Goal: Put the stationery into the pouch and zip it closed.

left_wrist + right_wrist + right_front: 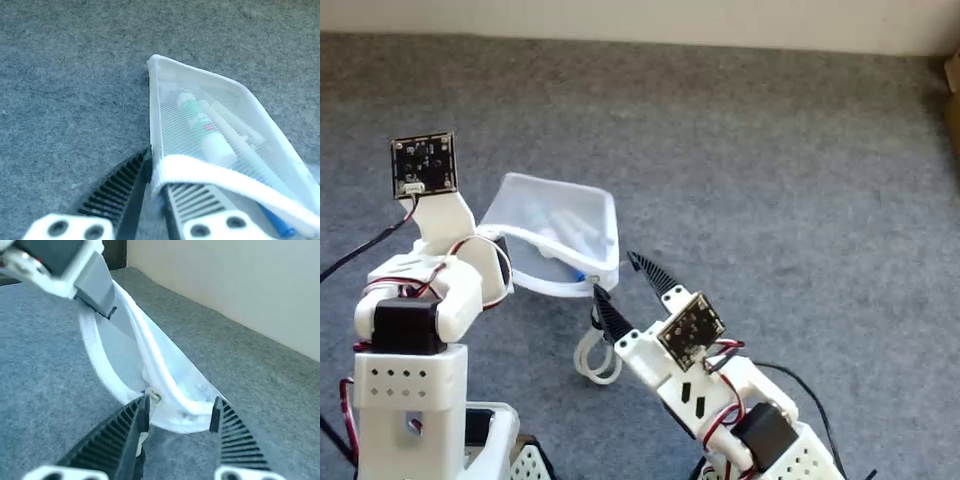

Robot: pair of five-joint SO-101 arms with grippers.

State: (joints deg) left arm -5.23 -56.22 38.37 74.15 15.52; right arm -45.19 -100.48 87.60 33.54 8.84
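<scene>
Left gripper (154, 172) is clamped on pouch (200, 110) rim; right gripper (181, 407) is spread around its corner. Mesh is judged limp, light; zipper pull (154, 397) should be pinched.

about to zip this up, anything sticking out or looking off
Nothing seems to stick out, but a blue pen lies just inside the open rim of the pouch, at the end near the open right fingers. It may get in the way of closing. The left fingers pinch the other end.
</scene>
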